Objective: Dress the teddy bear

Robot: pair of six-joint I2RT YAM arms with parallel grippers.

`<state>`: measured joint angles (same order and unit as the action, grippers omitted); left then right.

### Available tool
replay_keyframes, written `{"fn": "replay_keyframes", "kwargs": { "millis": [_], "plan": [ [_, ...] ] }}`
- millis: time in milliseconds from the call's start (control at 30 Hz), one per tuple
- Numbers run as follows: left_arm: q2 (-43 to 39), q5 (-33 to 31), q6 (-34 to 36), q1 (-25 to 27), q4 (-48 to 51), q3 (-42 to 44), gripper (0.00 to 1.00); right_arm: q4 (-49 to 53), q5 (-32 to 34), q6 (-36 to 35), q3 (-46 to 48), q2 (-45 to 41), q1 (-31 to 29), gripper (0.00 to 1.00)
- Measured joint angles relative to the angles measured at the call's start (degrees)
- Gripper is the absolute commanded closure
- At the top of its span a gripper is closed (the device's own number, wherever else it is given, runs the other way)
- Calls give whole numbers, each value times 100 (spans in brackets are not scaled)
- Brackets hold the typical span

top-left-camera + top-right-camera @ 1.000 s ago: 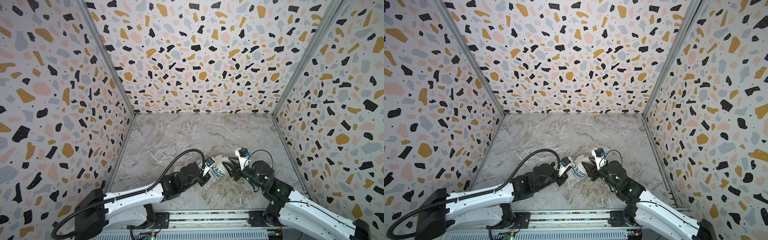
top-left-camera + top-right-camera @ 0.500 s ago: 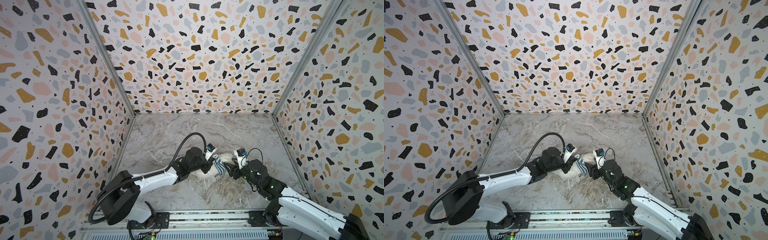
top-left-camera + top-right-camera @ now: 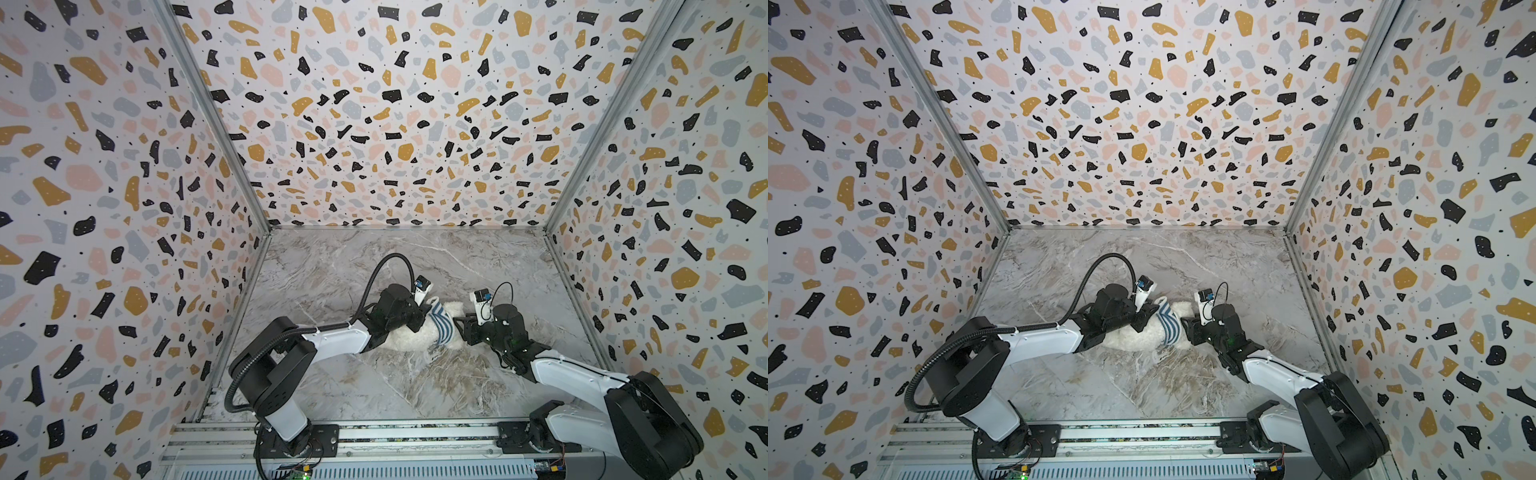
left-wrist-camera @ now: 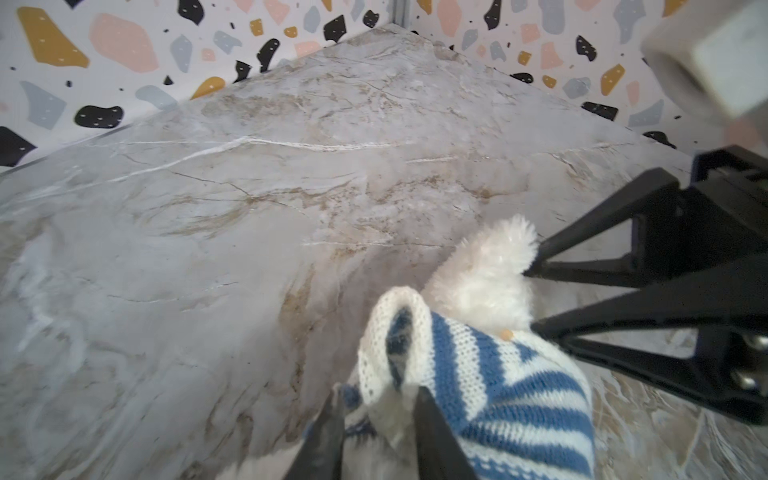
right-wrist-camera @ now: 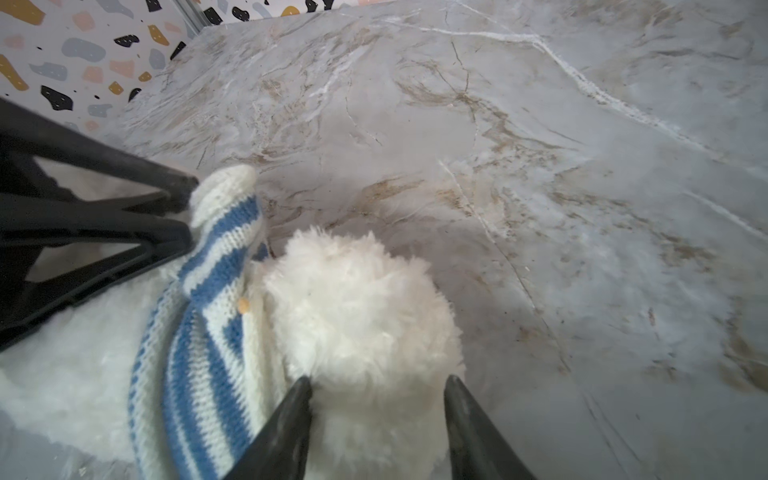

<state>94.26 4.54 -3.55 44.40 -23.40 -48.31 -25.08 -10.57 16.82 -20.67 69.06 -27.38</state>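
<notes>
Loosely, striped shirt (image 3: pixel 444 329) around teddy bear (image 3: pixel 404 341) on tabletop (image 3: pixel 332 266).

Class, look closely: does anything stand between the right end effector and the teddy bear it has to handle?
Nothing visible does. The right end effector, fingers apart, sits right at the white fluff of the teddy bear. The striped shirt lies beside that spot, not between them.
</notes>
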Motion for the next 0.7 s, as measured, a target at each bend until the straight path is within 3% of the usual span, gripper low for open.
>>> {"fn": "replay_keyframes", "kwargs": {
  "millis": [200, 300, 500, 700],
  "plan": [
    [-286, -640, -251, -9, 566, -131, 26, -188, -214, 0, -2, 81, -44, 50],
    [-595, -866, -420, -9, 894, -129, 18, -245, -289, 0, -2, 122, -76, 49],
    [-1193, -1279, -800, -9, 1320, -55, 17, -352, -448, 55, -2, 323, -109, 42],
    [-1250, -1545, -1156, -9, 1633, 267, 21, -415, -544, 133, -2, 332, -114, 33]
  ]
}}
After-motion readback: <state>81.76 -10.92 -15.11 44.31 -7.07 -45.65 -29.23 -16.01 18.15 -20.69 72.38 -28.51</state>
